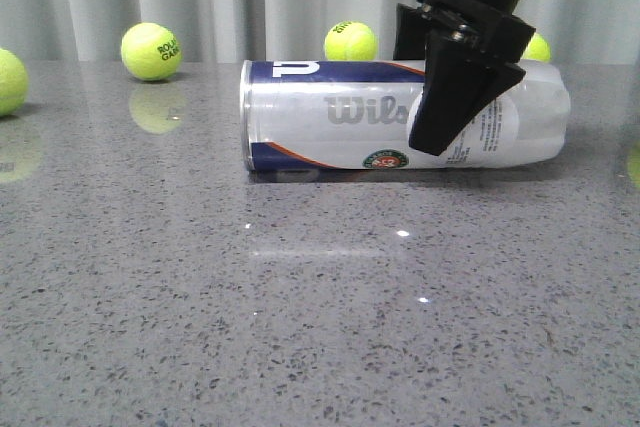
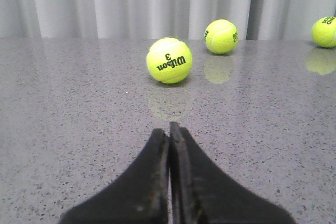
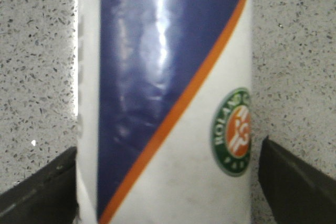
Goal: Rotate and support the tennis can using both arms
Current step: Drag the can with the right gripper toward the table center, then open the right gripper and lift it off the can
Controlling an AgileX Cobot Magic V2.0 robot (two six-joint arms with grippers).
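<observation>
Early stage: tennis can (image 1: pixel 400 115) lies flat on the bench (image 1: pixel 300 327), bracketed by the wide-spread right pincer (image 3: pixel 168 182), grip unconfirmed; left pincer (image 2: pixel 169 135), fully closed and empty, sits elsewhere; rotation pending.

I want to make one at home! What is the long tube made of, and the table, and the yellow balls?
The tennis can looks like smooth, glossy plastic: light streaks shine on its printed side. Its rim looks like metal, though that is less sure. The table looks like polished speckled stone, since it mirrors the balls. The tennis ball looks like fuzzy felt, matte and soft-edged.
</observation>
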